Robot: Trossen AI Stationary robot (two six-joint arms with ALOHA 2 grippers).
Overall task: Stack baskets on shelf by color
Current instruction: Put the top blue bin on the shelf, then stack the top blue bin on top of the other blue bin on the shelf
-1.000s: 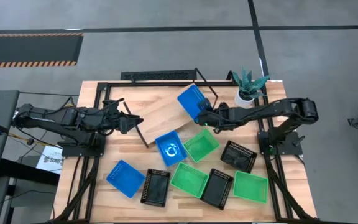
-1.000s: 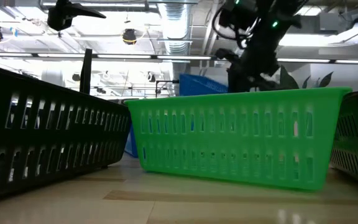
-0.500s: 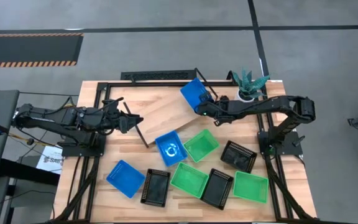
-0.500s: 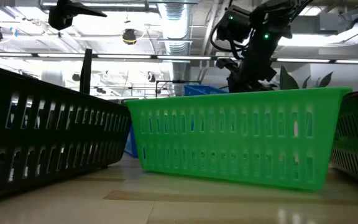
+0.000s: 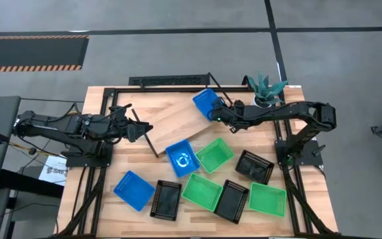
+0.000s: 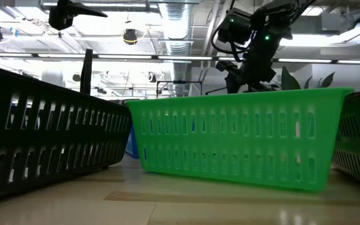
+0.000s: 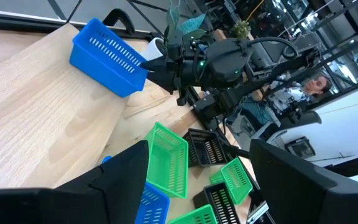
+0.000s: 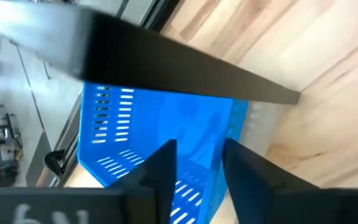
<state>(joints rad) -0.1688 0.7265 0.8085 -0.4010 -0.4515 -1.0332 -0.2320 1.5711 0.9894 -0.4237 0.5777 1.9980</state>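
Note:
A blue basket (image 5: pixel 205 102) (image 7: pixel 104 56) rests by its bottom on the right end of the shelf (image 5: pixel 174 119), a light wood board lying aslant at the table's far middle. My right gripper (image 5: pixel 214 114) (image 8: pixel 197 152) is at the basket's near right corner, open, with the basket's wall (image 8: pixel 197 134) between its fingers. My left gripper (image 5: pixel 144 131) (image 7: pixel 199 149) stands open at the shelf's left end, beside its black wire end frame (image 5: pixel 151 143). In the low view the right gripper (image 6: pixel 245 78) shows above a green basket's rim. My right gripper has one finger (image 8: pixel 160 171) inside the blue basket and one (image 8: pixel 247 177) outside its wall, at the corner nearest the arm (image 7: pixel 145 70). It comes slanting down from the table's right. Whether the fingers touch the wall, I cannot tell.
Loose baskets lie across the near half: blue (image 5: pixel 183 159) (image 5: pixel 133 189), green (image 5: pixel 215 155) (image 5: pixel 201 191) (image 5: pixel 267 199), black (image 5: pixel 166 199) (image 5: pixel 233 199) (image 5: pixel 254 166). A white plant pot (image 5: pixel 264 99) stands right behind the right arm. A person (image 7: pixel 316 84) is beyond the table.
My right gripper has carried the blue basket toward the far edge and down. The basket, held up and tilted a second ago, now sits lower on the shelf's right end and has dropped out of the low view.

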